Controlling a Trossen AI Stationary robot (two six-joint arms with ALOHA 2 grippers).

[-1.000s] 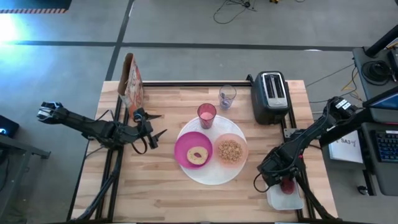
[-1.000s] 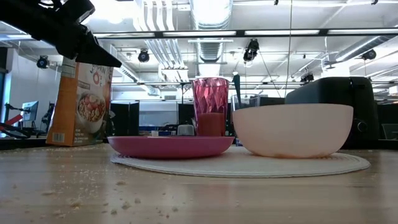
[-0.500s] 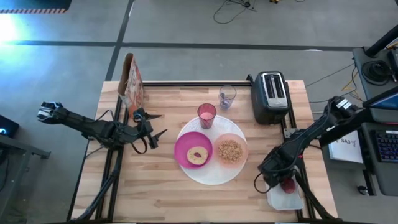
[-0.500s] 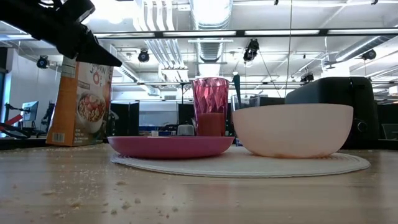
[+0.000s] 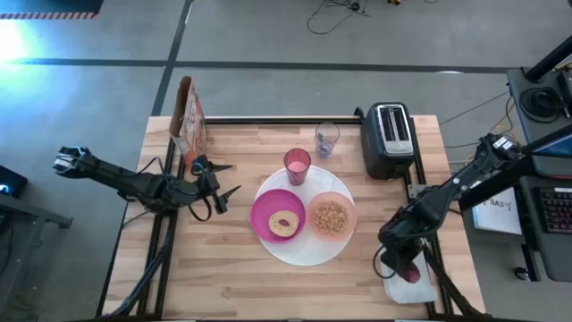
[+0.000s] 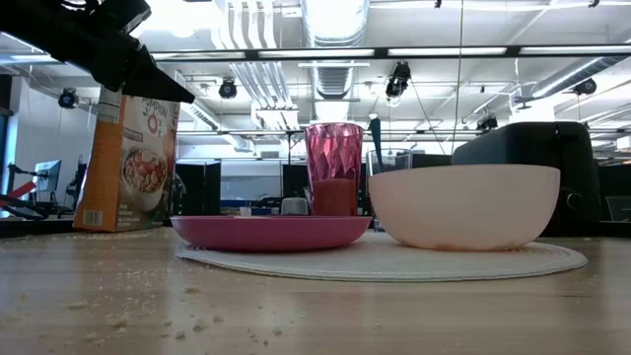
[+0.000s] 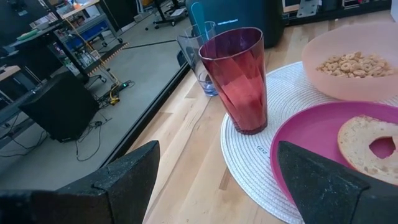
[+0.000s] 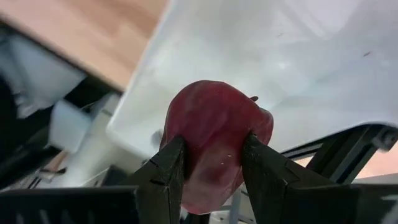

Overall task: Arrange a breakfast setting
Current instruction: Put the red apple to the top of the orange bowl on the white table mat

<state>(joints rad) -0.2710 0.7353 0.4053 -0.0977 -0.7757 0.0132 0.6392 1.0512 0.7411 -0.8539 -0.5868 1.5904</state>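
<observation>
Right wrist view gives me the clearest read: my right claw point(image 8: 211, 168) is clamped on the dark red fruit point(image 8: 214, 146), one finger pressed against each side of it, with a white tray point(image 8: 298, 68) beneath. From the high view I see that same claw point(image 5: 407, 268) at the tabletop's point(image 5: 223, 277) near right corner, over the white tray point(image 5: 420, 288), the fruit point(image 5: 409, 272) showing as a small red spot between the arm and the tray.

My left claw point(image 5: 225, 179) waits with its fingers wide apart near the left edge, just beside the cereal box point(image 5: 189, 118), pointing toward the setting. Its wrist view looks past both spread fingers point(image 7: 124, 180) at the dishes.

At the tabletop's middle, the large white round placemat point(image 5: 308, 250) carries the smaller magenta plate point(image 5: 268, 215) with the ring-shaped bagel point(image 5: 285, 223) on it, and beside that the peach-orange bowl point(image 5: 332, 216) holding cereal. The pink translucent cup point(image 5: 297, 165) stands upright at the white placemat's far rim. A clear glass point(image 5: 327, 139) stands just beyond it, next to the dark toaster point(image 5: 390, 139).
</observation>
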